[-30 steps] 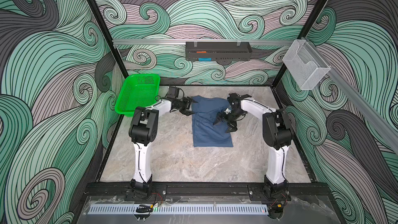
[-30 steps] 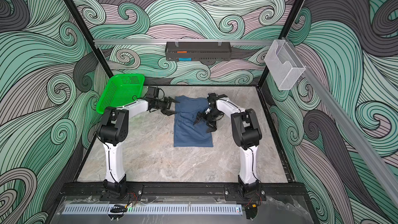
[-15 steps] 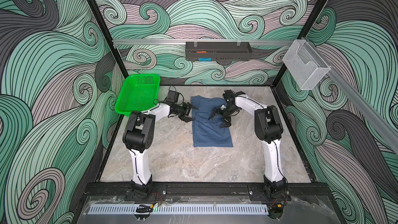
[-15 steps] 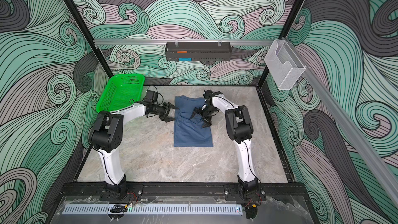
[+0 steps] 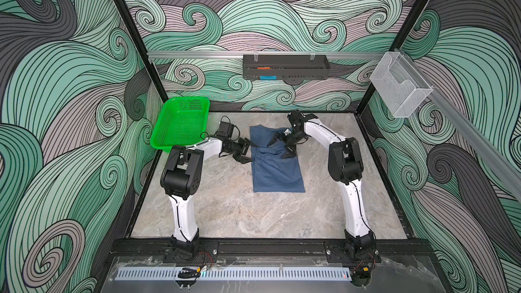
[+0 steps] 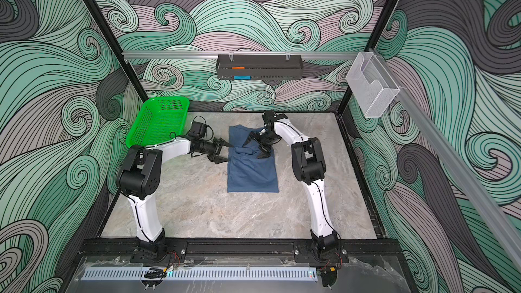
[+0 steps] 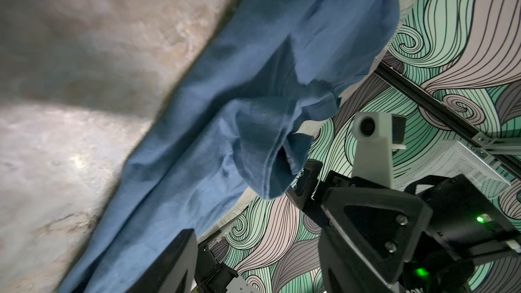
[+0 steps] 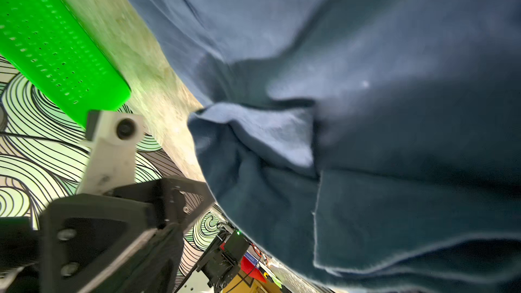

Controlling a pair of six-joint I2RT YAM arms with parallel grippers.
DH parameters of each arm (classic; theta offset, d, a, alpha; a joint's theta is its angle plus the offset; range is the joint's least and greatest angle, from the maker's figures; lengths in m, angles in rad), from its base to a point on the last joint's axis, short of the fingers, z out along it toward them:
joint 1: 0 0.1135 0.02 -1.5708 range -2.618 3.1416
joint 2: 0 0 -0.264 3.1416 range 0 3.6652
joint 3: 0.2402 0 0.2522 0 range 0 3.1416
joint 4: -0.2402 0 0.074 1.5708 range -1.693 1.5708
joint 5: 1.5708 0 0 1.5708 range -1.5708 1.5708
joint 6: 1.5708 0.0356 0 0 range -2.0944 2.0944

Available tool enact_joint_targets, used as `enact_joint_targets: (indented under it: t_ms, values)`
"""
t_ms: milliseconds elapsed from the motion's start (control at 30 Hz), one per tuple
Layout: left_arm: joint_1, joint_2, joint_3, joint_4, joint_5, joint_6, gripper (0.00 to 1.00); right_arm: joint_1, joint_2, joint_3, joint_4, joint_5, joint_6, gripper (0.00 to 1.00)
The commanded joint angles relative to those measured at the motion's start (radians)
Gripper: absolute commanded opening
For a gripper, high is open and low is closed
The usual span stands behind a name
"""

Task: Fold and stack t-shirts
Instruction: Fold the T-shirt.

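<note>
The slate-blue t-shirt (image 5: 277, 170) lies folded into a long strip mid-tabletop (image 5: 239, 209), a sleeve (image 5: 269, 154) bunched on its far half. Over that bunch we see the right jaws spread wide, gripping nothing. The left jaws, partly open and empty, sit at the shirt's left edge, with the green basket (image 5: 180, 126) beyond them.

Swirl-patterned walls (image 5: 282, 9), marbled tabletop (image 5: 253, 215), black shelf (image 5: 284, 66), perhaps wire bin (image 5: 400, 91)

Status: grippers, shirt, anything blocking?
Both open: left gripper beside shirt, right gripper over it. Shirt flat, folded narrow, unheld. Nothing blocking; basket apart.
</note>
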State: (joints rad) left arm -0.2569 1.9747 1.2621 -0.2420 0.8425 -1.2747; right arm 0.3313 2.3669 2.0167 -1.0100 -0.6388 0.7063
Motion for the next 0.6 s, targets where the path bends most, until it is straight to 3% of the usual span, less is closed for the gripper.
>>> enact_joint_targets:
  t_ms: [0, 400, 567]
  values:
    - [0.001, -0.008, -0.006, -0.010, 0.019, 0.028, 0.71, -0.015, 0.058, 0.053, -0.004, -0.010, 0.025, 0.98]
    - [-0.004, -0.033, -0.040, -0.051, 0.020, 0.066, 0.71, -0.054, 0.212, 0.353, -0.002, -0.023, 0.015, 0.99]
    - [-0.012, -0.042, -0.059, -0.051, 0.017, 0.072, 0.71, -0.055, 0.168, 0.343, 0.008, -0.040, -0.001, 0.99]
